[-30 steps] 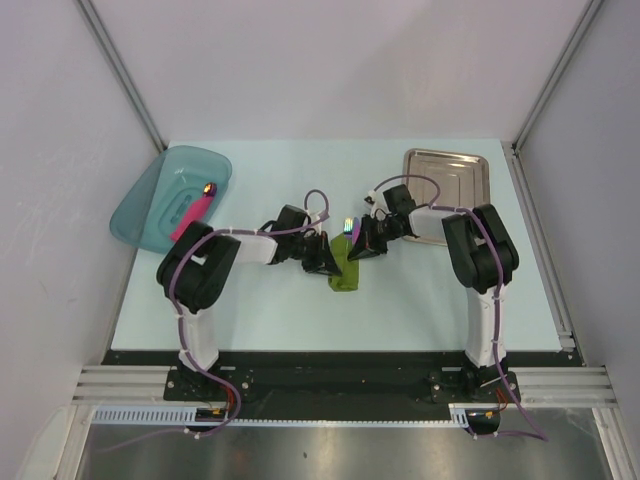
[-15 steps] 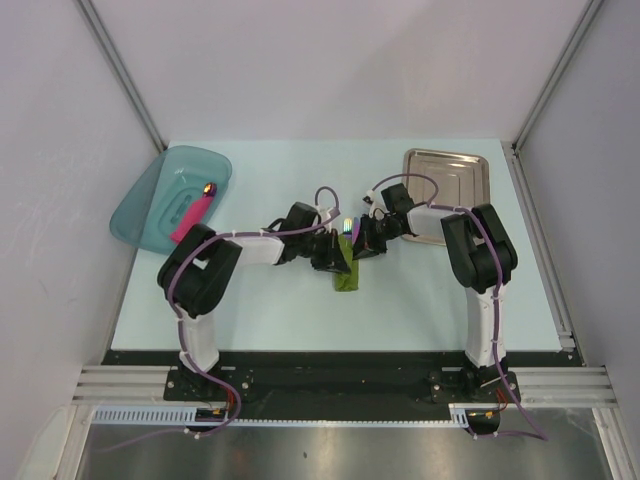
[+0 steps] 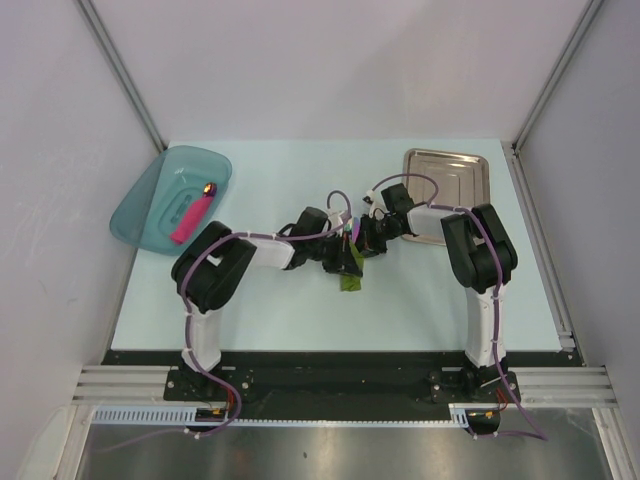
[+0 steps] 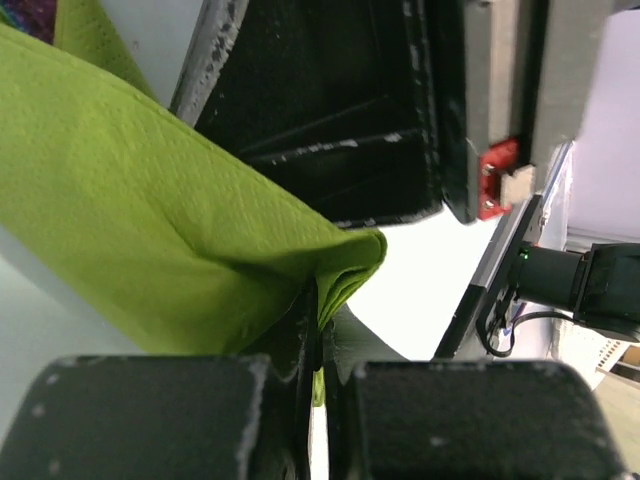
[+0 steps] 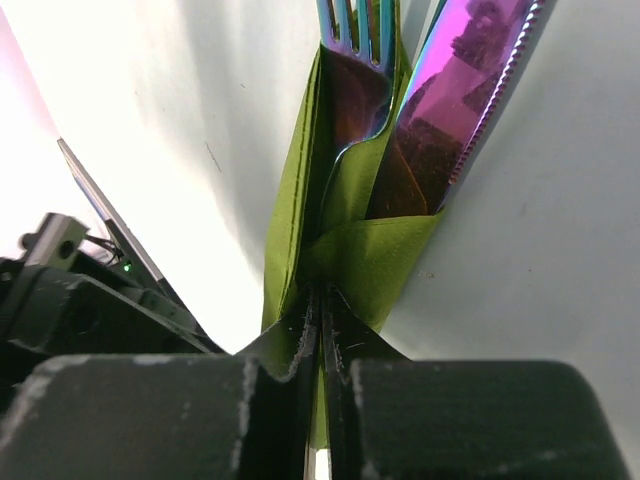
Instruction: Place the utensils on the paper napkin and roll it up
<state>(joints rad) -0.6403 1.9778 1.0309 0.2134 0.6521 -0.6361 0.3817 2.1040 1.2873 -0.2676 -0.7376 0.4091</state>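
Right wrist view: napkin (image 5: 352, 255) folded round fork (image 5: 355, 95) & knife (image 5: 470, 70), heads sticking out of the open end. Right claw (image 5: 320, 330) pinched shut on the fold, prob. to keep the bundle tight. Left wrist view: left claw (image 4: 320, 345) likewise shut on a napkin corner, prob. ready for rolling. Top view: bundle mid-table betw. both claws, which crowd each other. Others: teal tub (image 3: 150, 195) w/ pink bar (image 3: 190, 215), far left; steel tray (image 3: 447, 172), far right. Both well apart, not in the way.

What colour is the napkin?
Yellowish green. The napkin shows best in the left wrist view.
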